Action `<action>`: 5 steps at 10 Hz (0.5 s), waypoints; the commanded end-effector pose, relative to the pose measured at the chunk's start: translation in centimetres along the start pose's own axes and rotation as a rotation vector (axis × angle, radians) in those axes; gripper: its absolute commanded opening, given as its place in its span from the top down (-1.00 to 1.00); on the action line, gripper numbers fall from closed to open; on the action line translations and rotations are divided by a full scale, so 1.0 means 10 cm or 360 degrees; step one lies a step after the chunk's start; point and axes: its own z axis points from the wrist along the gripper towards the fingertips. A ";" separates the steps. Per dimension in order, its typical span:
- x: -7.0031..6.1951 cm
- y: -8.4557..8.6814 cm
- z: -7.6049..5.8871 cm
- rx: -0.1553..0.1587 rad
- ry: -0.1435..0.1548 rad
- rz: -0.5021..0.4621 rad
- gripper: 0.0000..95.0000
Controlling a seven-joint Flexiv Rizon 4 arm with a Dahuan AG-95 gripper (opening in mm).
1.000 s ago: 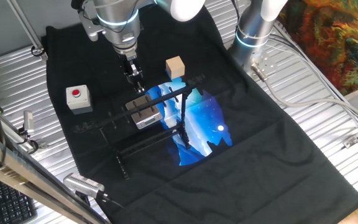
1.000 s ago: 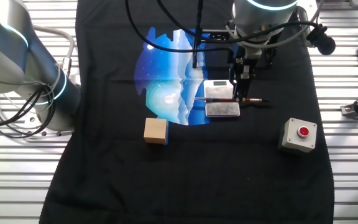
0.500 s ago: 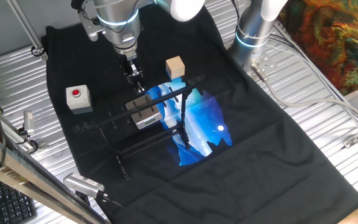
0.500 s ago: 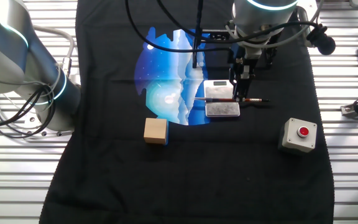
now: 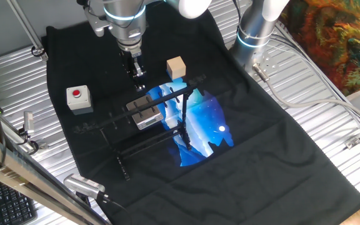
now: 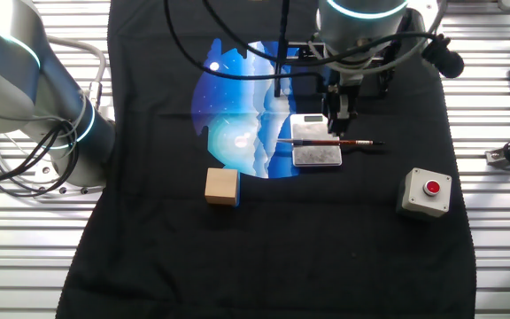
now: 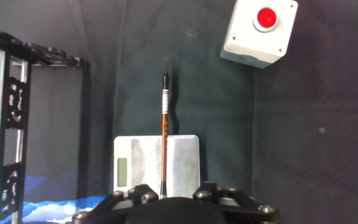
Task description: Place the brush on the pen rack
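Observation:
The brush (image 7: 164,127), a thin reddish-brown stick with a dark tip, lies across the grey digital scale (image 7: 182,165) and sticks out past it onto the black cloth. The other fixed view shows the brush (image 6: 328,142) resting on the scale with its end pointing right. My gripper (image 6: 338,121) hangs well above brush and scale, open, with nothing between its fingers. From the first fixed camera, the gripper (image 5: 137,79) is up and behind the scale. In the hand view only the gripper's dark body shows, along the bottom edge.
A grey box with a red button (image 6: 427,191) sits right of the scale. A wooden cube (image 6: 222,186) stands in front of the blue picture. A frame of black rods (image 5: 170,100) lies beside the scale. A second arm (image 6: 34,97) stands at the left.
My gripper has lifted a little off the brush and shifted slightly. The brush stays lying on the scale.

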 end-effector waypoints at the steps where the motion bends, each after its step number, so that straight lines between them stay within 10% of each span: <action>1: -0.02 0.01 0.01 -0.0001 0.0002 0.0004 1.00; 5: -0.02 0.01 0.01 0.0014 -0.0004 0.0000 1.00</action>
